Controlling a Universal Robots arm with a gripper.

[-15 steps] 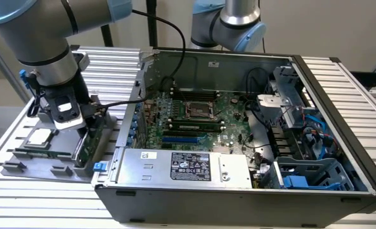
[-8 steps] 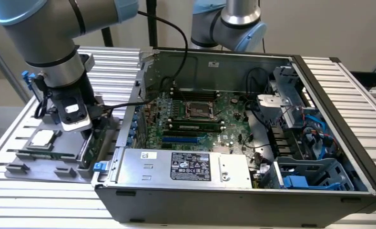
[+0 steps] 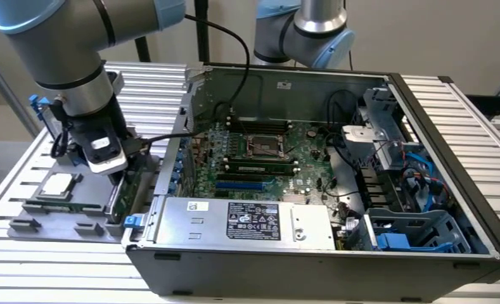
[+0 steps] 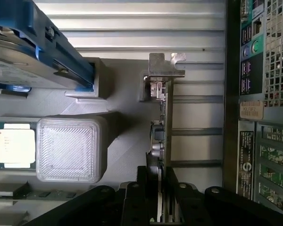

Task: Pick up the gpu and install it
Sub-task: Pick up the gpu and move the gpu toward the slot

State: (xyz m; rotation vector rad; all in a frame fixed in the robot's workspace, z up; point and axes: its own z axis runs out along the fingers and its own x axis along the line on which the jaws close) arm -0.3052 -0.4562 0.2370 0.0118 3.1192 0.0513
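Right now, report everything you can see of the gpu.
The gpu shows edge-on: a thin card standing on its edge, with small components along it and a silver metal bracket at its far end. The gripper is shut on its near end, one finger on each face. It stands at the grey parts tray's edge, beside the open computer case.

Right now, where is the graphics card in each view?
Exterior view: graphics card stands on edge below the gripper, between the gray tray and the computer case.
Wrist view: edge-on, beside the tray, silver bracket farthest from the gripper.
Shared landmark: the processor chip on the tray.
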